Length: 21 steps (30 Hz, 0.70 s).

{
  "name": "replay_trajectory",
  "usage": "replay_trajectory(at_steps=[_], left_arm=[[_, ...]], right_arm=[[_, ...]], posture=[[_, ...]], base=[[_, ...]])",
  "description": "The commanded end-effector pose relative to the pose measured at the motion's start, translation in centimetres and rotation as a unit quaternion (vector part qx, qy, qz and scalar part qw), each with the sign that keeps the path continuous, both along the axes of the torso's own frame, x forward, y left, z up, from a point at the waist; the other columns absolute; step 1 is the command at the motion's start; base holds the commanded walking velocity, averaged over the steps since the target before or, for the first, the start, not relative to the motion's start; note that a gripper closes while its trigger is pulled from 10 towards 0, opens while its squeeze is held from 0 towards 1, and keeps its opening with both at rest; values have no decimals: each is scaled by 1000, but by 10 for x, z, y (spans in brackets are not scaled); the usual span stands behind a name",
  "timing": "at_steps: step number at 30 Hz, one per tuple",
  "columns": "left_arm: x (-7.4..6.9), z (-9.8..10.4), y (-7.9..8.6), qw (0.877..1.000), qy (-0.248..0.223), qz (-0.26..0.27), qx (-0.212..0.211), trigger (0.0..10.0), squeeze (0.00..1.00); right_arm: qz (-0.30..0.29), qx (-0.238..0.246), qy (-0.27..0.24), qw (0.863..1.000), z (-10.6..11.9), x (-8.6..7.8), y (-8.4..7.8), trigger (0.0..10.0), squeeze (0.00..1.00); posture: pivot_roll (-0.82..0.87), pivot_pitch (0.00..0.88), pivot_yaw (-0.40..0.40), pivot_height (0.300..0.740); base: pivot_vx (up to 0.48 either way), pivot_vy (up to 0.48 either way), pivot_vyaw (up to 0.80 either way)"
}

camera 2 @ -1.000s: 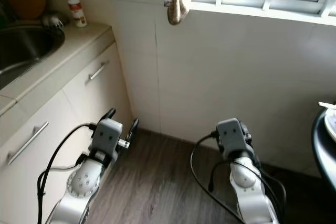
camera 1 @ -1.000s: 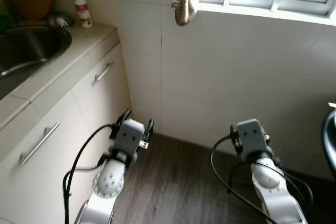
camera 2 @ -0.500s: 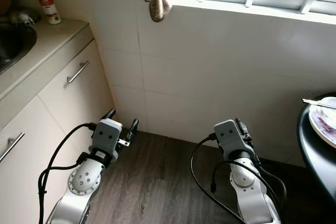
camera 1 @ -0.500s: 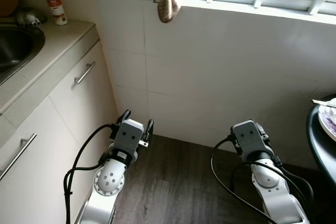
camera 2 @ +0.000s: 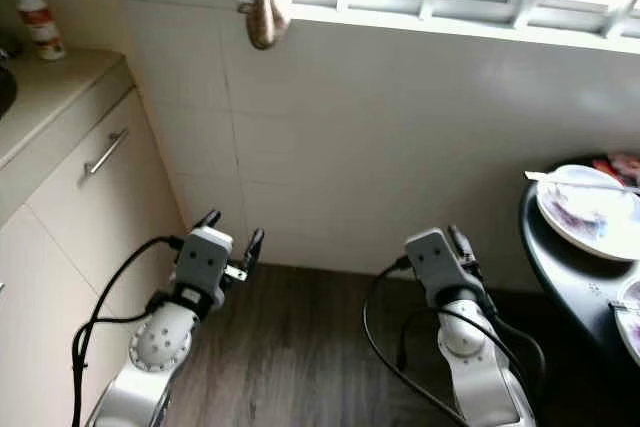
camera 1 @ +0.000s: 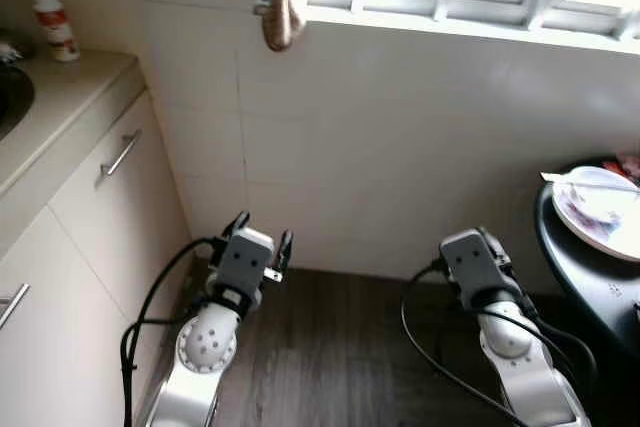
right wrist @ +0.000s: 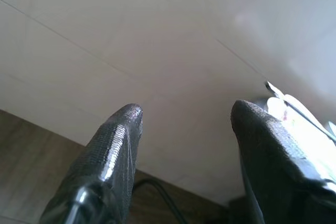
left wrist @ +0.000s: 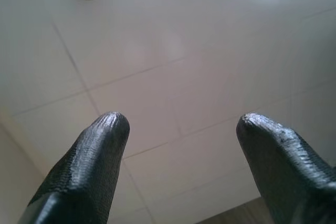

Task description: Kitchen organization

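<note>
Both arms hang low in front of me over the dark wood floor. My left gripper (camera 1: 262,232) is open with nothing between its fingers, pointing at the white tiled wall (camera 1: 400,147); its fingertips (left wrist: 107,129) frame bare tile. My right gripper (right wrist: 184,116) is open and empty too, aimed at the same wall. A white plate (camera 1: 598,212) with a floral pattern and a utensil lies on a round black table (camera 1: 570,257) at the right. A small white bottle (camera 1: 55,25) with a red label stands on the beige counter (camera 1: 60,97) at the left.
Beige cabinet fronts with metal handles (camera 1: 120,152) run along the left. A brown cloth (camera 1: 278,2) hangs from the window ledge (camera 1: 450,22) above the wall. A second plate's rim (camera 2: 630,317) sits at the table's near edge. Wood floor (camera 1: 340,357) lies between cabinet and table.
The view has swung to the right: the sink has slid mostly out of sight, and the black table with its plate has come in. Both grippers have swung with the view.
</note>
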State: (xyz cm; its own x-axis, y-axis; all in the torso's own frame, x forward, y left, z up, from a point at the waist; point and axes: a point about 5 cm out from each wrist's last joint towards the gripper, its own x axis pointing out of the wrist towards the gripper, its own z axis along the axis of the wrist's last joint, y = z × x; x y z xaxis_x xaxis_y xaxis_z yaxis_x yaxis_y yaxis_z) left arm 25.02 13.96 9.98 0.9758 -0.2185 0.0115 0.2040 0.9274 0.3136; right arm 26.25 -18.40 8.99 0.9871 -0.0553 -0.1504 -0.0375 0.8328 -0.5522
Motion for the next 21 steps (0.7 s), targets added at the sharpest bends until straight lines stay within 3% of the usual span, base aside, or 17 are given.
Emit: replay_trajectory(at_steps=[1,5,16,21], left_arm=[[0,2,-7,1000,-1,-13,-4,10000,0],[1,2,-7,1000,-1,-15,-3,10000,0],[2,1,-7,1000,2,-16,-2,10000,0],[2,1,-7,1000,2,-17,-2,10000,0]], right_arm=[[-7,-17,-7,1000,3,0,-4,10000,0],[-2,-17,-14,1000,4,0,-3,10000,0],[26,-74,-22,997,5,0,2,10000,0],[27,-80,-21,996,4,0,2,10000,0]], posture=[[31,0,-44,740],[28,0,-43,740],[28,0,-44,740],[29,0,-41,740]], base=[[0,0,-763],[0,0,-734],[0,0,0],[0,-384,0]])
